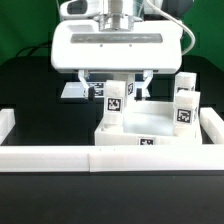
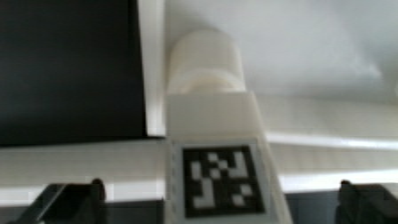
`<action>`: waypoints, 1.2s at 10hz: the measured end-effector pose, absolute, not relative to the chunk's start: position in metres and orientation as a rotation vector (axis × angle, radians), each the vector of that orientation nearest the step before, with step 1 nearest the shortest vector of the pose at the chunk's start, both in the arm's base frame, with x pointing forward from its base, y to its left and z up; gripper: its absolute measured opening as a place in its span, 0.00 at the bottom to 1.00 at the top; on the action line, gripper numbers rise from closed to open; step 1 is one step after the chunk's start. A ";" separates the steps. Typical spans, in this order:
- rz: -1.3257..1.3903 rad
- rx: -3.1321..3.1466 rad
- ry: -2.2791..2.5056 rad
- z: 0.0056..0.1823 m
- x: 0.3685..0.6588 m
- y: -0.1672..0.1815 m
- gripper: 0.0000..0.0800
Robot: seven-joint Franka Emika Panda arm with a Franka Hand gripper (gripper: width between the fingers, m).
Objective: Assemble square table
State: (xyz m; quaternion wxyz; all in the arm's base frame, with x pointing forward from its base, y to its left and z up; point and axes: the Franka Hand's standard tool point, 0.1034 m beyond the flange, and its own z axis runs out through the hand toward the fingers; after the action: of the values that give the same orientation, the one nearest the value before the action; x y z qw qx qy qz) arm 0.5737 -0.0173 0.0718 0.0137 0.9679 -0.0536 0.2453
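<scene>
A white block leg (image 1: 114, 104) with a black-and-white tag stands upright at the corner of the square table top (image 1: 152, 124) on the exterior view's left. My gripper (image 1: 117, 92) is straight above it, with its dark fingers on either side of the leg. In the wrist view the leg (image 2: 217, 150) fills the middle. My gripper (image 2: 217, 205) is open, and each of its fingers (image 2: 71, 204) stands apart from the leg's sides. A second leg (image 1: 184, 104) stands upright at the top's corner on the exterior view's right. A third leg stands upright just behind the second one.
A long low white border wall (image 1: 110, 158) runs in front of the table top, with raised ends at both sides. The marker board (image 1: 74, 90) lies behind, on the exterior view's left. The table is black (image 2: 71, 60).
</scene>
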 end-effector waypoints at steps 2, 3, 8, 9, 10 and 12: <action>0.622 3.077 -0.215 0.080 0.579 -0.027 0.81; 0.560 3.101 -0.226 0.079 0.578 -0.028 0.81; -0.005 3.249 -0.263 0.076 0.590 -0.025 0.81; 0.031 3.246 -0.257 0.076 0.597 -0.024 0.81; 0.029 3.246 -0.257 0.076 0.596 -0.024 0.81; 0.027 3.244 -0.289 0.076 0.596 -0.023 0.78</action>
State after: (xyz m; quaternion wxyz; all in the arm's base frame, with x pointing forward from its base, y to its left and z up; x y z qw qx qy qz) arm 0.5961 -0.0234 0.0758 -0.0574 0.9944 -0.0885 0.0082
